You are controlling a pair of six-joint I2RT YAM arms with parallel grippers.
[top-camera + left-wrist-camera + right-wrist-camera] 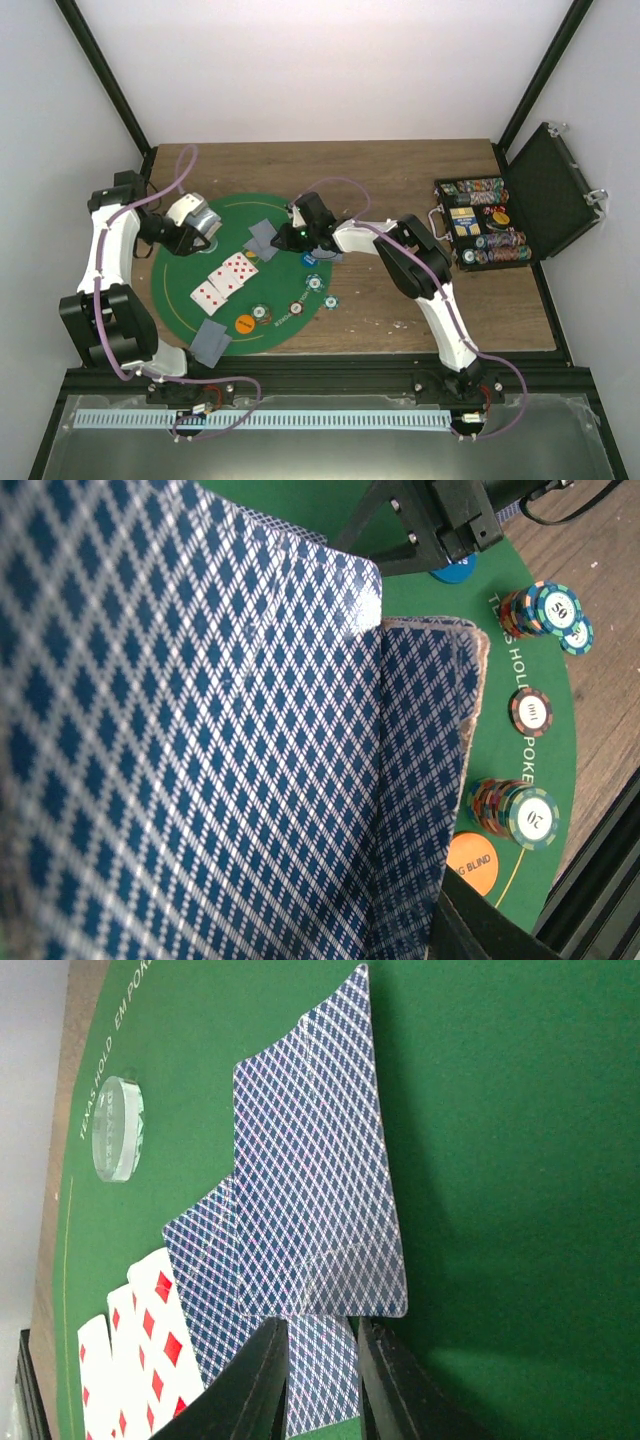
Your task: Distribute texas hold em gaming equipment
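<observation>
Clamped blue-backed deck of playing cards [200,730] in left gripper [198,225] at left edge of green mat [230,212]. Held right gripper [322,1340] over face-down cards [320,1180] mid-mat, fingers nearly together; couldn't tell whether gripping.

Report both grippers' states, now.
Left gripper: closed, holding the deck of cards.
Right gripper: fingers nearly together over a face-down card; grip cannot be told.

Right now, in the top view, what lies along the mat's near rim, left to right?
Face-down cards, orange chip, chip stack, dark chip, second chip stack, teal chip.
</observation>
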